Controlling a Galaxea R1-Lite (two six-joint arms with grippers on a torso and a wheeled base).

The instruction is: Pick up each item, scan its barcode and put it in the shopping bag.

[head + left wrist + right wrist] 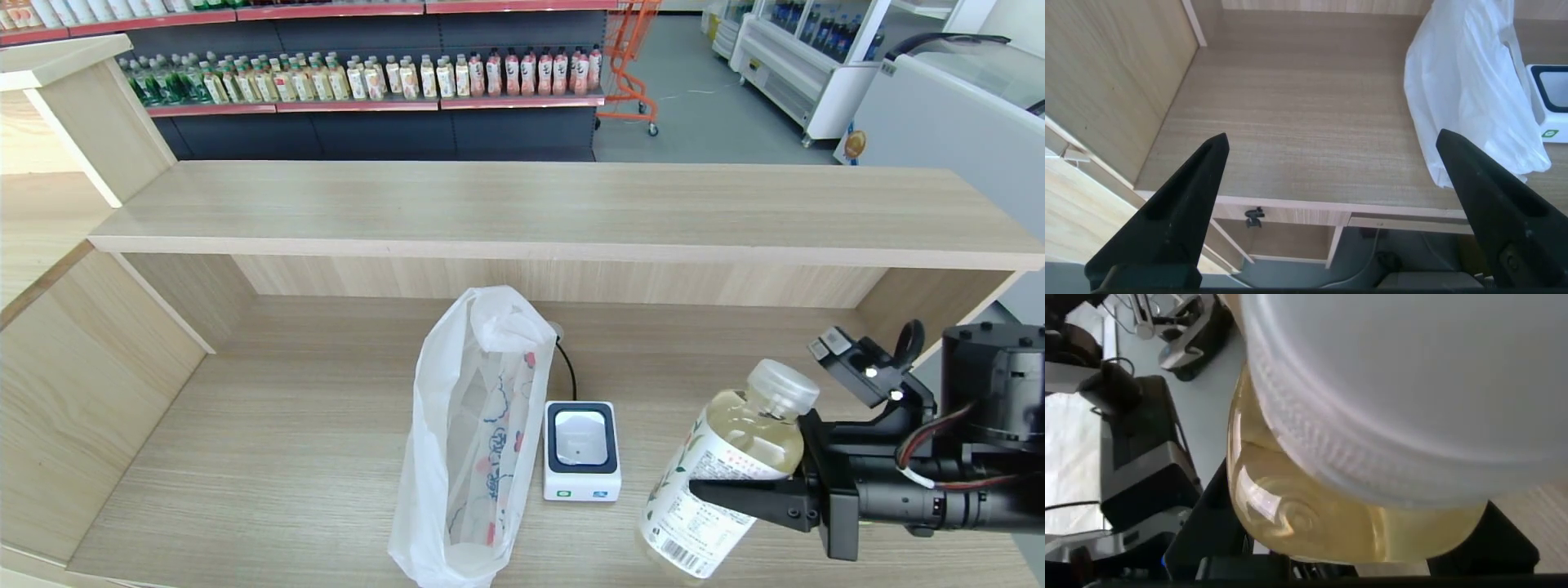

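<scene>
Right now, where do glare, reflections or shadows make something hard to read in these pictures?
Head view: the scanner has a window that reflects pale light; the counter is evenly lit, without hard shadows. Right wrist view: bright highlights run through the liquid of the bottle under its white cap. Left wrist view: the left gripper is dark against the lit counter.

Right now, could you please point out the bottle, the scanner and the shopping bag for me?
bottle (709, 461), head view, on its printed label.
scanner (580, 438), head view, on its glass window.
shopping bag (429, 457), head view, on its white plastic side wall.
</scene>
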